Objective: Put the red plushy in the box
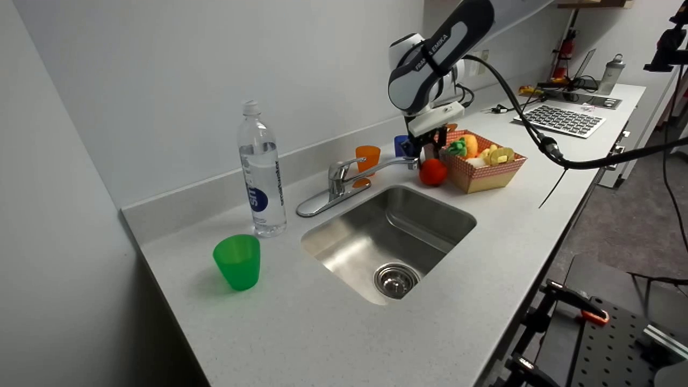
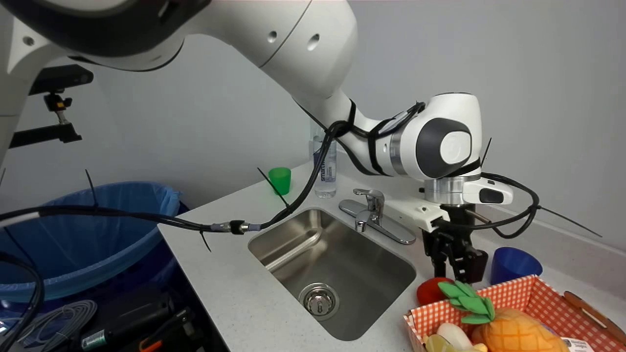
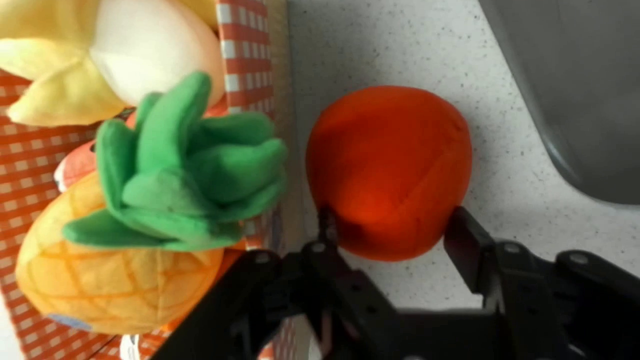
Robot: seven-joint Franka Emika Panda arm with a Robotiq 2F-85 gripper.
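The arm (image 2: 313, 63) extends from the left, and on the right its gripper (image 2: 454, 277) points down at the plushy (image 2: 430, 292), red and partly hidden behind the box (image 2: 513, 296); contact cannot be told. The box stands at the near right, a pineapple (image 2: 518, 332) inside. A blue cup (image 2: 513, 267) stands right of the gripper. Past the sink's (image 2: 364, 278) far end stand a green cup (image 2: 280, 181) and, to its right, a bottle (image 2: 326, 178)

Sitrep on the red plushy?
Gripper straddles plushy, grip unclear. Plushy beside box, not in. Pineapple leaves overhang its edge, may obstruct.
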